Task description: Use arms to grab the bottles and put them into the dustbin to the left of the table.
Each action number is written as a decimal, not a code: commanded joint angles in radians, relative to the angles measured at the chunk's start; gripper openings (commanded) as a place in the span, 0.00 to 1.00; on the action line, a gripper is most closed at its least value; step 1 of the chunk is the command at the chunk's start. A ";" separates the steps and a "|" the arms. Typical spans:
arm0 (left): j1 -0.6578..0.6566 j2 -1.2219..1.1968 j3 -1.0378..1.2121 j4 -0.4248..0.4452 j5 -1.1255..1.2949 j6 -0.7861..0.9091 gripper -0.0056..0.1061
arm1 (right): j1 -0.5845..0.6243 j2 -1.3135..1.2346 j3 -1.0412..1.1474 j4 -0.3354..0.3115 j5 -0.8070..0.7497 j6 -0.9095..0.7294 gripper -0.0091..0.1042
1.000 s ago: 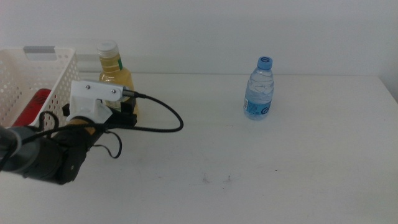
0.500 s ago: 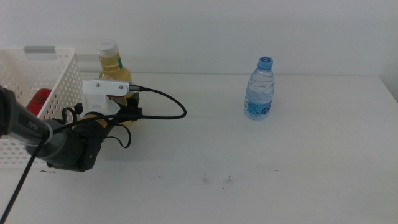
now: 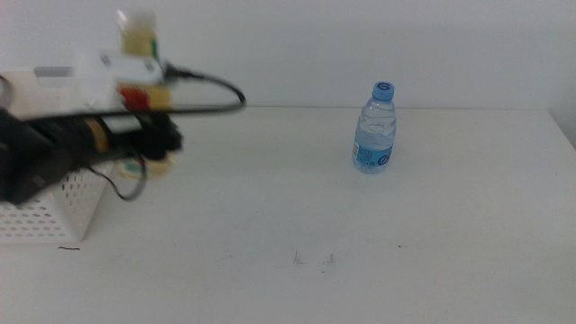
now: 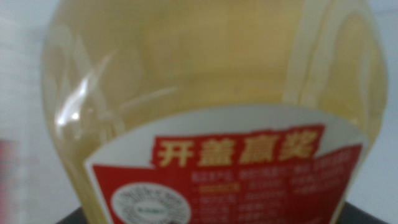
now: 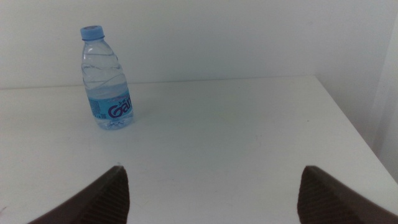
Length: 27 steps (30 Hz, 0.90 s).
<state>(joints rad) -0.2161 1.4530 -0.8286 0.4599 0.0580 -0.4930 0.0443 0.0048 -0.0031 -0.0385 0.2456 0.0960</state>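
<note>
Bottles are split between the two arms: nearest, the right gripper (image 5: 211, 186) waits low over the bench (image 3: 360, 225) with its jaws spread wide. Farther off, the water bottle (image 3: 374, 128) stands upright on the bench. At the far left, the left gripper (image 3: 155, 135) holds the yellow juice bottle (image 3: 139, 40) lifted beside the dustbin (image 3: 45, 211).

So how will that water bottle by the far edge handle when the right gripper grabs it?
The water bottle looks tall and narrow, so a nudge near its cap may tip it. Its thin, ribbed clear plastic probably flexes under squeeze. It looks mostly full, so likely fairly heavy for its size.
</note>
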 commanded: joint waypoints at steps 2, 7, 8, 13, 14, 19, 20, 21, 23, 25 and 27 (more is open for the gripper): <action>-0.017 -0.148 -0.117 -0.015 0.277 0.026 0.03 | -0.006 -0.005 0.003 -0.008 -0.009 -0.006 0.89; 0.106 -0.156 -0.379 -0.365 0.737 0.500 0.03 | -0.006 -0.005 0.003 -0.008 -0.009 -0.006 0.89; 0.153 -0.145 -0.410 -0.408 0.770 0.556 0.03 | -0.006 -0.005 0.003 -0.008 -0.009 -0.006 0.89; 0.379 -0.038 -0.579 -0.529 0.937 0.736 0.03 | -0.006 -0.005 0.003 -0.008 -0.009 -0.006 0.89; 0.412 -0.003 -0.611 -0.529 0.969 0.759 0.03 | -0.006 -0.005 0.003 -0.008 -0.009 -0.006 0.89; 0.538 0.167 -0.714 -0.529 1.011 0.847 0.03 | -0.006 -0.005 0.003 -0.008 -0.009 -0.006 0.89; 0.546 0.196 -0.724 -0.529 1.011 0.854 0.03 | -0.006 -0.005 0.003 -0.008 -0.009 -0.006 0.89; 0.554 0.231 -0.736 -0.527 1.007 0.864 0.03 | -0.006 -0.005 0.003 -0.008 -0.009 -0.006 0.89; 0.558 0.297 -0.752 -0.520 1.005 0.885 0.03 | -0.006 -0.005 0.003 -0.008 -0.009 -0.006 0.89; 0.558 0.353 -0.761 -0.518 0.995 0.898 0.03 | -0.006 -0.005 0.003 -0.008 -0.009 -0.006 0.89; 0.558 0.391 -0.761 -0.523 0.984 0.913 0.04 | -0.006 -0.005 0.003 -0.008 -0.009 -0.006 0.89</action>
<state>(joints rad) 0.3402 1.8406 -1.5669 -0.0472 1.0809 0.4041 0.0443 0.0048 -0.0031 -0.0385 0.2456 0.0960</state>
